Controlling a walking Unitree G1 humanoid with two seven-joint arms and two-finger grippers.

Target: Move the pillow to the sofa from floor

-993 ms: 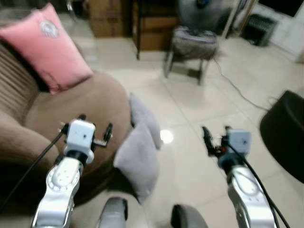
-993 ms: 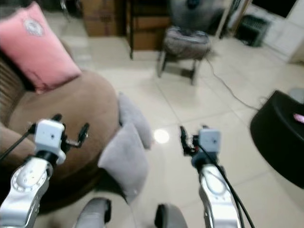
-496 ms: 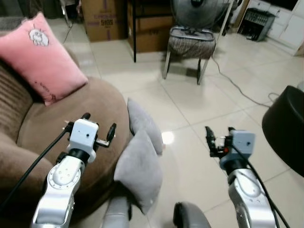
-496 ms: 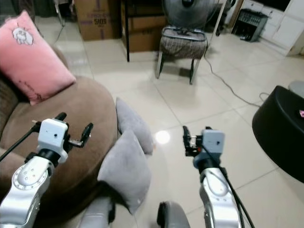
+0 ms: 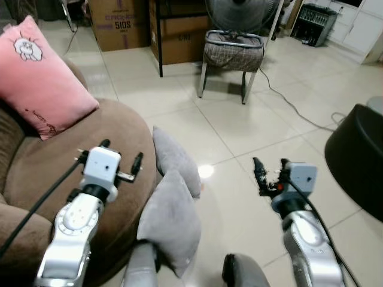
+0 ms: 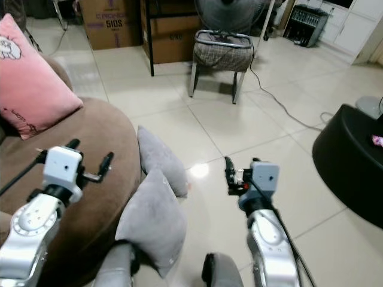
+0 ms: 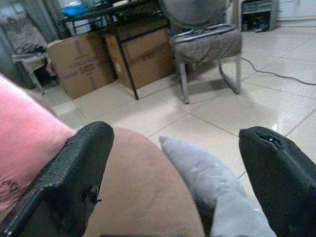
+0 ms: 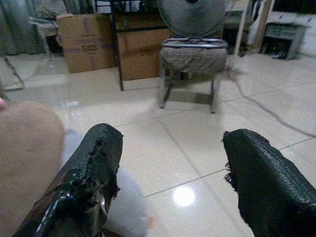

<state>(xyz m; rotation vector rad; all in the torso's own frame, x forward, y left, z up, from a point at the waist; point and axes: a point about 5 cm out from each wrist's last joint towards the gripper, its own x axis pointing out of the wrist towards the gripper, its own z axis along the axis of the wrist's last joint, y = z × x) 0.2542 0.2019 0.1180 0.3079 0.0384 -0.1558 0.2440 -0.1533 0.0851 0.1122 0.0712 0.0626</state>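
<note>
Two grey pillows lie on the tiled floor and lean against the front of the round brown sofa (image 5: 90, 155). The nearer pillow (image 5: 170, 218) is just before my legs; the farther one (image 5: 175, 158) is behind it and also shows in the left wrist view (image 7: 207, 177). My left gripper (image 5: 121, 153) is open above the sofa's front edge, left of the pillows, holding nothing. My right gripper (image 5: 270, 170) is open over bare floor to the right of them, also holding nothing. A pink pillow (image 5: 42, 78) rests on the sofa.
A metal chair (image 5: 232, 54) with a fan behind it stands straight ahead, with cardboard boxes (image 5: 116, 24) and a dark shelf to its left. A cable (image 5: 293, 104) runs across the floor. A black round object (image 5: 359, 158) sits at the right.
The camera has shifted and the picture has sharpened; the scene sits slightly lower and to the left. Both grippers stay open in the same pose. The pillows have not moved.
</note>
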